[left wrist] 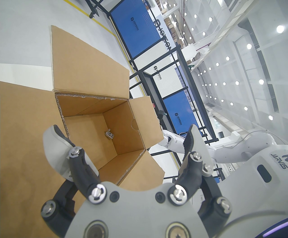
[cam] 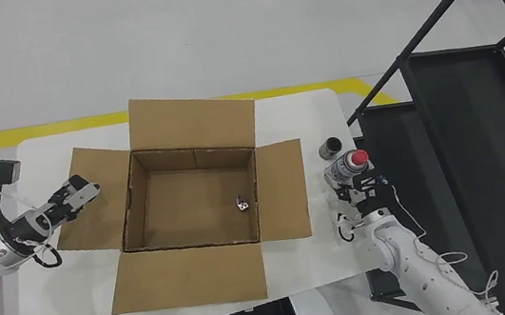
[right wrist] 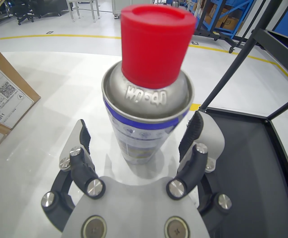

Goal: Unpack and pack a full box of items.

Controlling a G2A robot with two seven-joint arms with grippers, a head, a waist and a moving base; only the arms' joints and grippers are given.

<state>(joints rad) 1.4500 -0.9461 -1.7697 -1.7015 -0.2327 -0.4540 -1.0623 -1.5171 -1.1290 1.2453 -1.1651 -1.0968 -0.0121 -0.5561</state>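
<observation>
An open cardboard box [cam: 190, 156] stands in the middle of the white table, flaps spread out. One small metal part [cam: 242, 201] [left wrist: 109, 134] lies on its floor near the right wall. My left gripper [cam: 84, 192] [left wrist: 126, 137] hangs open over the box's left flap, nothing between its fingers. A spray can with a red cap [cam: 356, 162] [right wrist: 146, 90] stands upright on the table near the right edge. My right gripper [cam: 363, 182] [right wrist: 139, 133] is open with a finger on each side of the can's body, both pads apart from it.
A small dark cylinder [cam: 329, 147] stands just behind the spray can. A black metal rack with shelves [cam: 457, 111] [right wrist: 247, 144] adjoins the table's right edge. Bare table [cam: 71, 306] lies in front of the left flap.
</observation>
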